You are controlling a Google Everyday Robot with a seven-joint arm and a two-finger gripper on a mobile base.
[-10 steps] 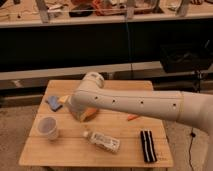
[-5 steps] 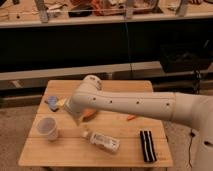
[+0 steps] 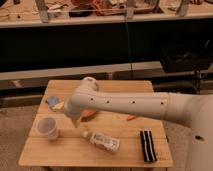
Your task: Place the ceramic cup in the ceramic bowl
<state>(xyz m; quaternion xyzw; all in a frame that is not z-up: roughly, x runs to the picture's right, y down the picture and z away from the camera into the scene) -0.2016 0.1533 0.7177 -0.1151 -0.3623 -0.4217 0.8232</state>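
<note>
**One camera view, cup not in the bowl yet**

From the camera view, you've got the arm (image 3: 130, 104) reaching in from the right across the wooden table (image 3: 125, 156). Its gripper (image 3: 75, 119) hangs at the arm's low end, between the ceramic cup (image 3: 47, 128) and the ceramic bowl (image 3: 91, 114). It's open. The cup stands upright near the table's left edge. The bowl sits further right, partly hidden behind the arm. A bottle with a white label (image 3: 103, 141) lies in front.
</note>
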